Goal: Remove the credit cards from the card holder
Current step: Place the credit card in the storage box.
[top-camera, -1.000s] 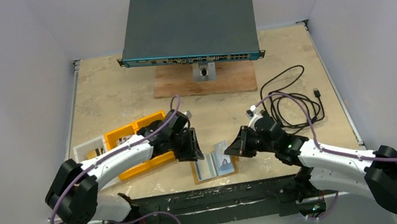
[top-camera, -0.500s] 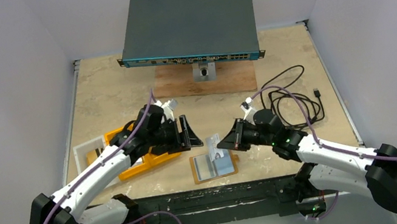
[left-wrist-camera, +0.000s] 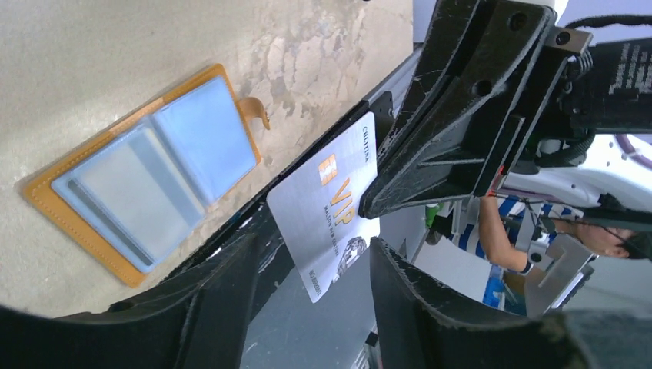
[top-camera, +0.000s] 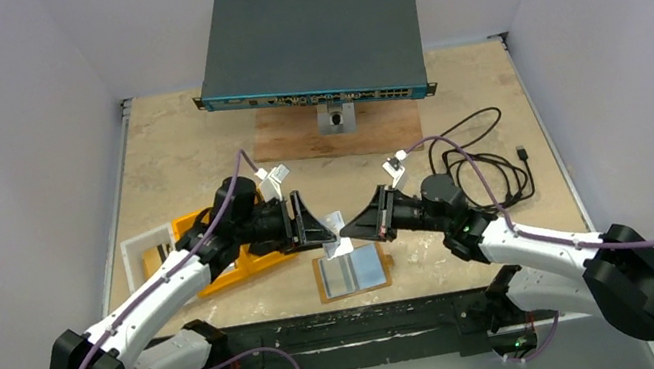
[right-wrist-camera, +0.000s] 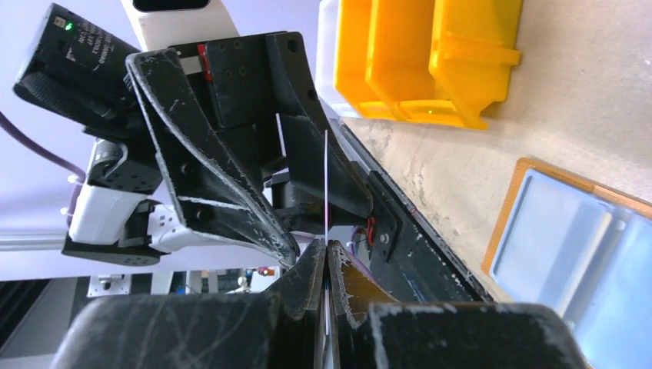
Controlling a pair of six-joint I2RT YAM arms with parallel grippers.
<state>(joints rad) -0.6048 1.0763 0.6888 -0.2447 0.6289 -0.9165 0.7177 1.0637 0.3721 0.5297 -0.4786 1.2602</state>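
Left wrist view: right claw (left-wrist-camera: 369,196), clamped on a credit card (left-wrist-camera: 327,207), presents it straight ahead into the left claw (left-wrist-camera: 311,246), fingers apart either side; card holder (left-wrist-camera: 84,231) lies open on the tabletop (left-wrist-camera: 115,46) beneath both claws

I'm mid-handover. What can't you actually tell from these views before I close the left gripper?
- Cards left in the card holder: left wrist view, pale sleeves blur the count; right wrist view, cut by the frame edge.
- Face of the credit card: right wrist view shows only its thin edge.
- Card's end inside the right gripper: hidden by its fingers.
- Gap between left gripper and card: top view too small.
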